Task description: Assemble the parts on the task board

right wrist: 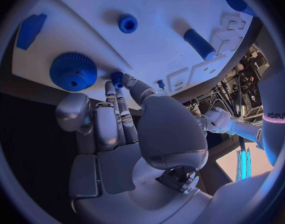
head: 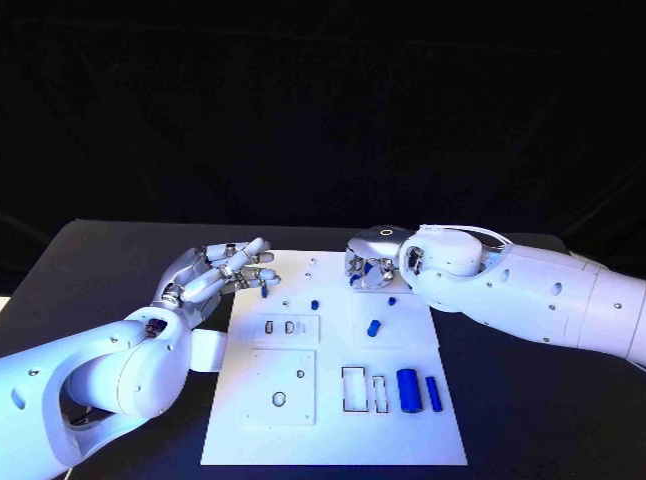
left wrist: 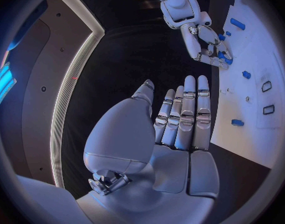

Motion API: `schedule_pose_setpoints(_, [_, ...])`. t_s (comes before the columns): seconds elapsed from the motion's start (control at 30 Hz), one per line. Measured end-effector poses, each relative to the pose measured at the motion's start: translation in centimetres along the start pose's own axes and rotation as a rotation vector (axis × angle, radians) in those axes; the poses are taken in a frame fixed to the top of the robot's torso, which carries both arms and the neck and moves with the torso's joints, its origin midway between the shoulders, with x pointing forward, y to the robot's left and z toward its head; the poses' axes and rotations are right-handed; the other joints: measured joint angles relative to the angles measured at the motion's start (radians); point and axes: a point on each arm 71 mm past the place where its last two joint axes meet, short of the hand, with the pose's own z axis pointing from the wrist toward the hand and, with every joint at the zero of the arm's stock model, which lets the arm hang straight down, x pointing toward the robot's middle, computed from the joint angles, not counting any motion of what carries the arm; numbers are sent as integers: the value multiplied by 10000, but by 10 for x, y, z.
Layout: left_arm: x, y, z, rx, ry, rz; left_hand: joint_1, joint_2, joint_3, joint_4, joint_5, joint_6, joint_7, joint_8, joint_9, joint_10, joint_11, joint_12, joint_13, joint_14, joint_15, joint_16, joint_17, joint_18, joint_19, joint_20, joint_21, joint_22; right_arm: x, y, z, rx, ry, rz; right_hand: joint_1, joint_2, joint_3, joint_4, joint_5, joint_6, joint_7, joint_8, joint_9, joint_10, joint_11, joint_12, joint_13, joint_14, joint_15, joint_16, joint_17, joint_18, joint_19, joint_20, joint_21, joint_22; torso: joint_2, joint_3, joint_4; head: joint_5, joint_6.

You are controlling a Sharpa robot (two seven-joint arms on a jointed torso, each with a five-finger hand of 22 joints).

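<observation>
The white task board lies in the middle of the table. My right hand hovers over its far edge and pinches a small blue gear between thumb and a finger, right beside another blue gear. A blue ring, a blue cylinder and a blue block lie on the board on the near side of it. My left hand hangs at the board's far left corner, fingers partly curled and close together, holding nothing. A short blue cylinder lies mid-board.
Near the board's front right lie a thick blue cylinder and a thin blue bar beside rectangular slots. Raised white plates with cut-outs sit on the left half. Black table surrounds the board.
</observation>
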Motion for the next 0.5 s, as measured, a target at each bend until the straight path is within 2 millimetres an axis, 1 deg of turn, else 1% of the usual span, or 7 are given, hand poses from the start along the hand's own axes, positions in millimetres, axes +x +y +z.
schedule_pose_setpoints(0.2, [-1, 0, 0, -40, -9, 3, 0, 0, 0, 0, 0, 0, 0, 0, 0, 0, 0, 0, 0, 0, 0, 0, 14, 0, 0, 0, -39, 0, -1, -1, -1, 11, -51, 1, 66, 42, 219, -9, -114, 28, 9, 0, -1, 13, 17, -22, 2, 0, 0, 0, -39, -1, 0, 0, 129, 194, 15, -12, 18, -36, -8])
schedule_pose_setpoints(0.23, [-1, 0, 0, -46, -8, 3, 0, 0, 0, 0, 0, 0, 0, 0, 0, 0, 0, 0, 0, 0, 0, 0, 14, -1, 0, 0, -39, 0, -1, -1, -1, 14, -62, 2, 118, 12, 236, -22, -125, 34, 5, 0, -1, 13, 18, -23, 2, 0, 0, 0, -39, -1, 0, 0, 175, 209, 18, -12, 22, -40, -9])
schedule_pose_setpoints(0.43, [-1, 1, 0, -67, -8, 1, 0, 0, -29, -29, 0, 0, 0, 0, -1, 0, 0, -41, -1, 0, 0, 0, 21, 0, -1, 0, -39, 1, -2, 0, -1, 28, -171, 12, 273, 68, 563, -80, -287, 91, 17, 0, 41, 17, 54, -62, -8, 0, 0, 51, -39, -1, -1, 0, 295, 329, 34, -25, 41, -66, -2])
schedule_pose_setpoints(0.5, [-1, 1, 0, -72, -9, 2, 0, 0, -29, -29, 0, 0, 0, 0, 0, -1, 0, -41, -1, 0, 0, 0, 22, -1, 0, 0, -39, 1, -2, 0, -1, 42, -220, 16, 326, 121, 678, -105, -383, 122, 22, 0, 51, 33, 69, -59, -8, 0, 1, 51, -39, -1, -1, 0, 382, 397, 37, -31, 49, -79, 5])
